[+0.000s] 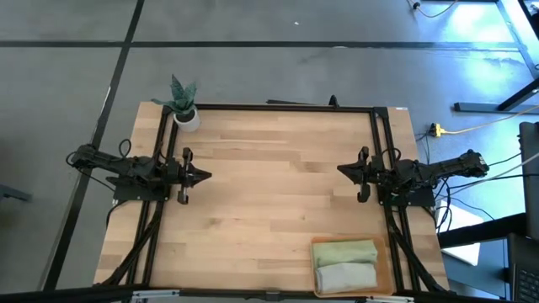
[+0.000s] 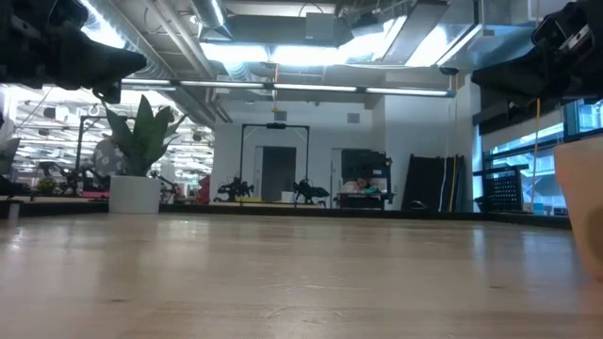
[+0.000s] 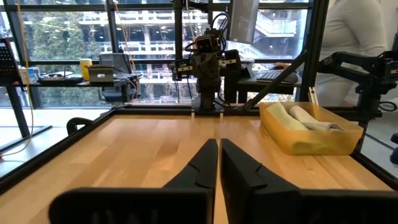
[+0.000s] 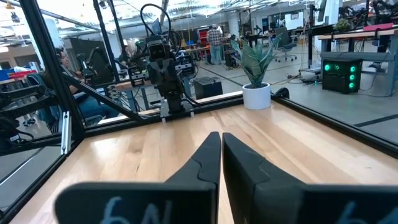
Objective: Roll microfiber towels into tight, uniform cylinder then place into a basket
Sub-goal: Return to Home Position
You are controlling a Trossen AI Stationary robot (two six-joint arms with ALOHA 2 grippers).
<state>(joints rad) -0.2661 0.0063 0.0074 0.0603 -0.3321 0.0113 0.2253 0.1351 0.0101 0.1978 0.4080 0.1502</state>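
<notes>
The basket (image 3: pixel 309 139) sits at the front right corner of the table (image 1: pixel 278 202), close to the front edge and just beside the right arm's base rail. Two rolled towels lie in it side by side and touching, each with its long axis running left to right across the table. The grey roll (image 1: pixel 346 276) is nearer the front edge and the green roll (image 1: pixel 345 252) lies behind it. Both are plump soft cylinders of about equal length that fill most of the basket; the rolls rise a little above the rim.

Halfway back, both arms are folded low over the table's sides and face each other across bare wood, well apart. The left gripper (image 3: pixel 219 149) points level toward the right side, its fingers pressed together with only a thin seam between them, holding nothing. The right gripper (image 4: pixel 221 142) mirrors it, pointing left, fingers likewise closed on nothing.

At the far left corner stands a white pot (image 1: pixel 186 119) with a green plant
</notes>
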